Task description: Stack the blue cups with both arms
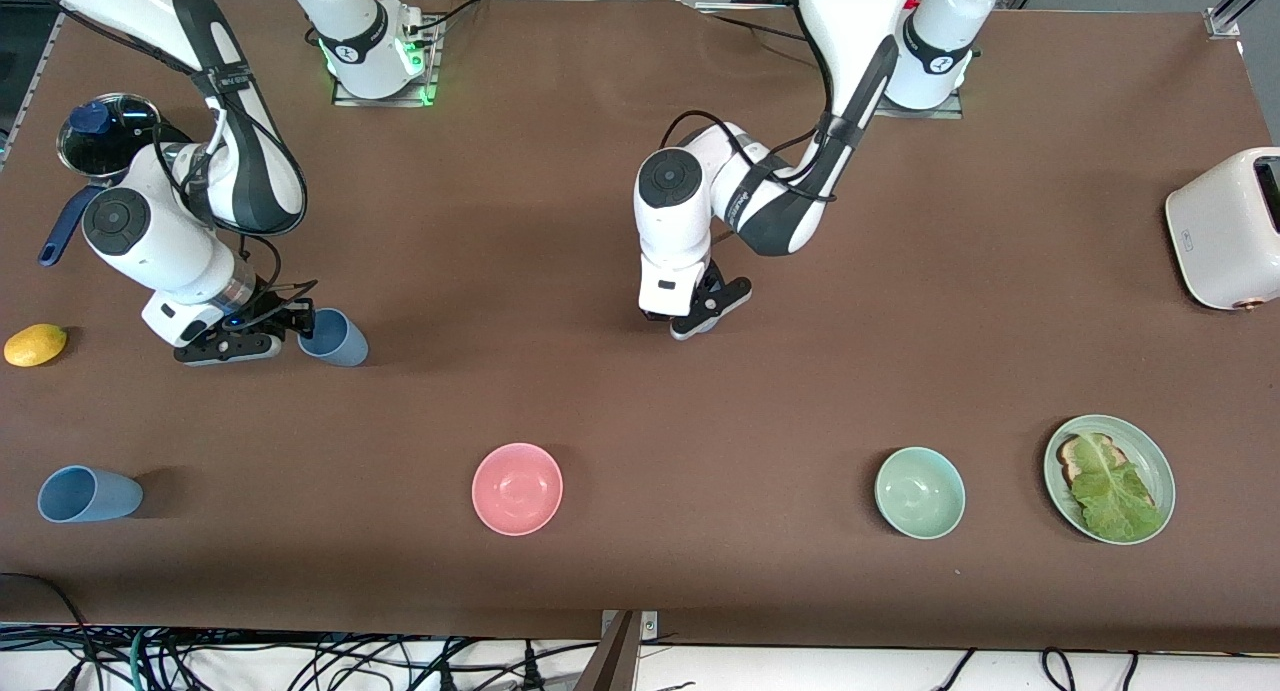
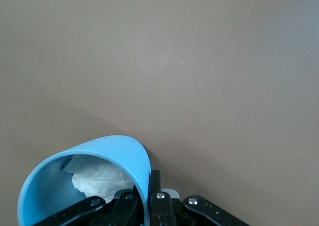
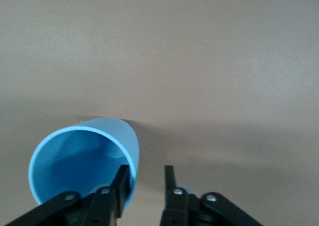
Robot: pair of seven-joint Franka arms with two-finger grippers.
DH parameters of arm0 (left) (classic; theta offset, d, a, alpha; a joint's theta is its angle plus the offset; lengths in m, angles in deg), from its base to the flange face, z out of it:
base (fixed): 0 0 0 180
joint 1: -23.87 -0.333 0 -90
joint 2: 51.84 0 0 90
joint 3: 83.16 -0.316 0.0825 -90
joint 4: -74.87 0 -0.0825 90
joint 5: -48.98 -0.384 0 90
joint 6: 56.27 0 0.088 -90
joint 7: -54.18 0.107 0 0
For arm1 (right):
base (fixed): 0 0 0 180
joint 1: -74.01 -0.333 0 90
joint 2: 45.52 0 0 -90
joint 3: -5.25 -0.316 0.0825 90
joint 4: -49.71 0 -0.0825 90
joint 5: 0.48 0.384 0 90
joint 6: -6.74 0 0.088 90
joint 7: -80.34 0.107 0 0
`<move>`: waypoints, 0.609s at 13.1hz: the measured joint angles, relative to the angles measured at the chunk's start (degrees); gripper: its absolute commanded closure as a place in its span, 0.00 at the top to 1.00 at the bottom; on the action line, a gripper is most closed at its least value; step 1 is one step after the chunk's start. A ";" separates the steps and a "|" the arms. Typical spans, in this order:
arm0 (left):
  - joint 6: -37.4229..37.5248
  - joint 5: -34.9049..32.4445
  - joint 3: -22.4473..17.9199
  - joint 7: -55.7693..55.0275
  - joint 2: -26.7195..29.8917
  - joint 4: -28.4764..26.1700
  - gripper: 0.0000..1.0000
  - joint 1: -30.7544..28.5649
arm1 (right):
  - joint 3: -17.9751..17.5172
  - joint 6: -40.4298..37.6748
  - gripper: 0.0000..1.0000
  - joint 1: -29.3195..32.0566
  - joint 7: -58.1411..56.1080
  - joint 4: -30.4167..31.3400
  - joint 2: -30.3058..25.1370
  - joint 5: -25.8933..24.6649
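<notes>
A light-blue cup [image 1: 335, 338] stands upright toward the right arm's end of the table. My right gripper [image 1: 298, 323] is at its mouth. In the right wrist view the gripper [image 3: 145, 182] is open, with one finger inside the cup [image 3: 75, 156] and the other outside its wall. My left gripper [image 1: 705, 316] is low over the middle of the table. In the left wrist view it [image 2: 144, 183] is shut on the rim of a blue cup [image 2: 109, 151] with white crumpled paper inside; the front view hides this cup. Another blue cup [image 1: 88, 494] stands upright, nearer the front camera.
A lemon [image 1: 35, 344] and a lidded pan [image 1: 100, 136] sit at the right arm's end. A pink bowl [image 1: 517, 488], a green bowl [image 1: 919, 492] and a green plate [image 1: 1160, 471] with toast and lettuce line the near side. A white toaster [image 1: 1225, 229] stands at the left arm's end.
</notes>
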 measured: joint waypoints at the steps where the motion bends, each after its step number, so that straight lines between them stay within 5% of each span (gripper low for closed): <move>1: 0.00 0.00 0.00 -0.02 -0.48 0.51 0.00 0.04 | -0.07 0.01 0.20 -0.01 -0.01 -0.02 0.03 0.20; 4: 0.00 0.00 0.01 -0.10 -1.30 1.29 0.00 0.26 | -0.31 0.06 0.01 -0.03 -0.02 -0.18 0.06 1.14; 8: -0.16 0.00 -0.11 -0.31 -1.30 1.54 0.00 0.18 | -0.51 0.08 0.00 -0.04 -0.02 -0.41 0.07 1.61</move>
